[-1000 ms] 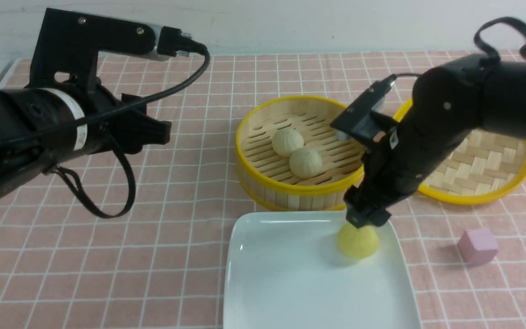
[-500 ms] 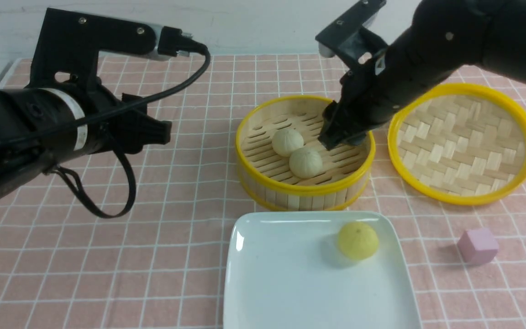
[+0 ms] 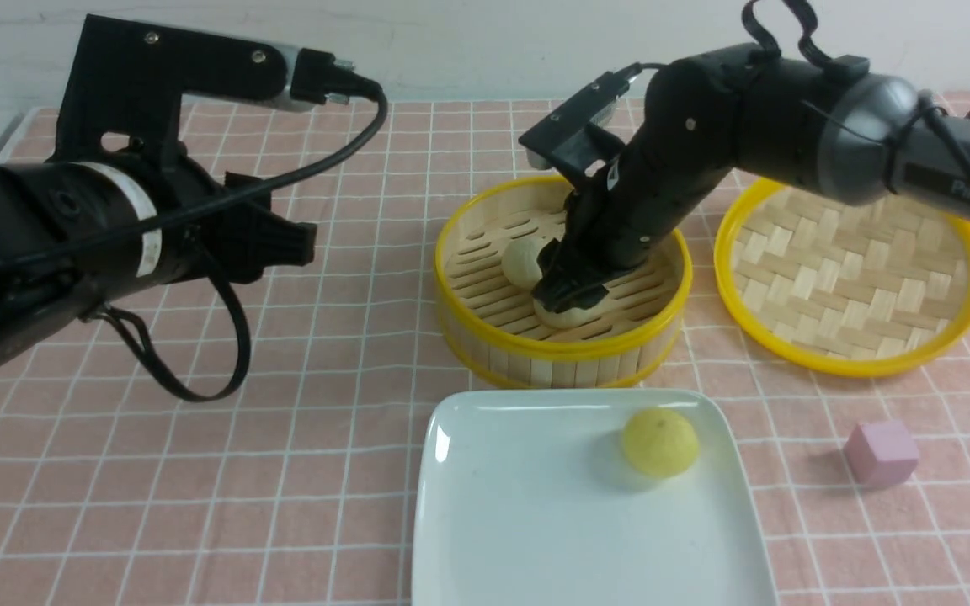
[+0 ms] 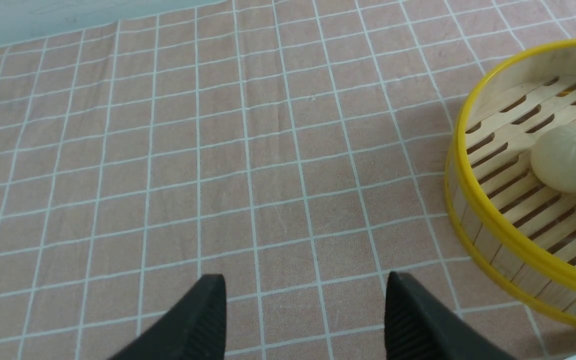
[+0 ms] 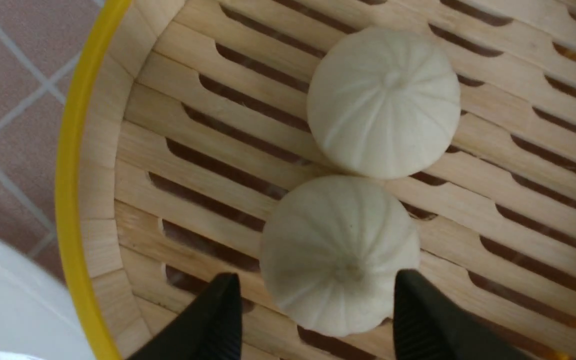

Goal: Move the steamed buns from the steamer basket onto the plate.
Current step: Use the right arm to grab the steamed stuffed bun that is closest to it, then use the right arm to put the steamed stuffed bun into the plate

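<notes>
Nearest me, the plate (image 3: pixel 519 522) holds the yellow bun (image 3: pixel 660 442) alone. Past it, in the steamer basket (image 3: pixel 485 341), my right gripper (image 5: pixel 316 276) stands spread astride the nearer pale bun (image 5: pixel 340 255), not pinching yet; one pad looks closer than the other. That bun touches the farther pale bun (image 5: pixel 383 102), so an uneven close could roll it aside or shove its neighbour. Lifting low could clip the basket's wall. My left gripper (image 4: pixel 305 285) hangs wide and empty over the tabletop (image 4: pixel 168 150).
</notes>
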